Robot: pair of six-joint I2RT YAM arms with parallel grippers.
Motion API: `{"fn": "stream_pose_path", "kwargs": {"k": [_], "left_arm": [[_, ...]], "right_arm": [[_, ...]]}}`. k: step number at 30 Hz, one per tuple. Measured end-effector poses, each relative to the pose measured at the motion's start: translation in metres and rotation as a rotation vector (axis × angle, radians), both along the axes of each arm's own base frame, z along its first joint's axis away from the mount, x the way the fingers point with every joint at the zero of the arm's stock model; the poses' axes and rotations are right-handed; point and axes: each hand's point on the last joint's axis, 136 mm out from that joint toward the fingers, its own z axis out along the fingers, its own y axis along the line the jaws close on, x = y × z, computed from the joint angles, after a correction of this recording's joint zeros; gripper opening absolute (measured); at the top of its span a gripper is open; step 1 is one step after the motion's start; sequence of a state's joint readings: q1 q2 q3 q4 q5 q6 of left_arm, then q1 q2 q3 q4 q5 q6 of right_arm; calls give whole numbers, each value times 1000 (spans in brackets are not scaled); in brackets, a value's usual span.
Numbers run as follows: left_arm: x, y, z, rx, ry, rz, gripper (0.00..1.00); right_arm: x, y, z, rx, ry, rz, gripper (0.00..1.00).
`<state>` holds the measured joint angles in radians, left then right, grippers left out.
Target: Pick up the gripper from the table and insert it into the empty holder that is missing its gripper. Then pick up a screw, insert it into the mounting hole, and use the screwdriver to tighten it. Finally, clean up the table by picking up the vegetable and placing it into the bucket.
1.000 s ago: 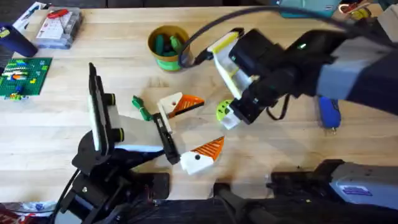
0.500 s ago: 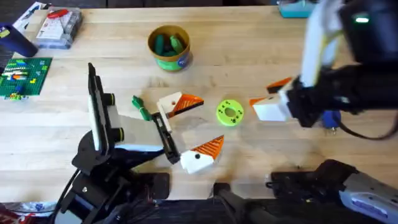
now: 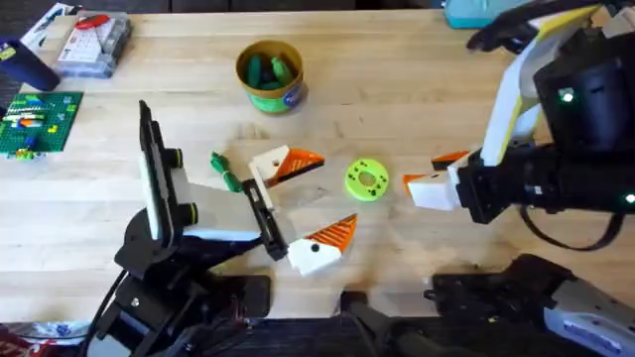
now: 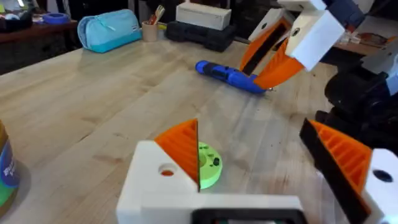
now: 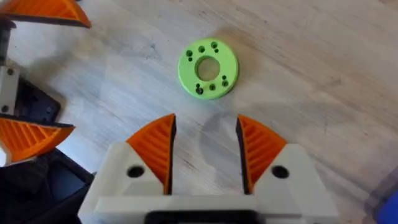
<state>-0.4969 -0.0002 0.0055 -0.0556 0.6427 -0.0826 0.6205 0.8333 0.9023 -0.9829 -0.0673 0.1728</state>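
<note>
We look down on a wooden table (image 3: 417, 69). Near the far edge, left of centre, sits the bucket (image 3: 269, 74), a small yellow tub w/ a green and blue band. Inside it we see two green toy pieces, one darker, one brighter; what they are, we cannot tell. At the far left corner a clear plastic box (image 3: 94, 42) holds small parts, incl. something red.

The vegetable (image 3: 225, 171), slim and dark green, lies flat on the table, well apart from the bucket and just beside the left gripper (image 3: 306, 208).

The left gripper hovers over table centre, its white and orange fingers spread wide apart w/ nothing between them. A flat lime-green disc (image 3: 367, 179) w/ small holes lies just to its right.

The right gripper (image 3: 438, 176) hovers right of the disc, pointing toward it; its orange pads (image 5: 158, 148) stand part open w/ only bare wood in the gap. A blue screwdriver (image 4: 229, 76) lies on the table behind it.
</note>
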Motion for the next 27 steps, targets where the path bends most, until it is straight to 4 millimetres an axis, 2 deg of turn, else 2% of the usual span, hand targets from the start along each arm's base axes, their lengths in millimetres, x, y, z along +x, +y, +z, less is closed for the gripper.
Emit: {"fn": "stream_pose_path", "kwargs": {"k": [8,16,22,27], "left_arm": [[1,0,0,0,0,4,993],[1,0,0,0,0,4,993],[1,1,0,0,0,7,993],[1,1,0,0,0,8,993]], "right_arm": [[6,5,-31,3,2,-1,533],[21,33,-59,-14,23,57,533],[21,44,-91,-86,109,99,533],[24,49,-109,-120,147,109,443]]}}
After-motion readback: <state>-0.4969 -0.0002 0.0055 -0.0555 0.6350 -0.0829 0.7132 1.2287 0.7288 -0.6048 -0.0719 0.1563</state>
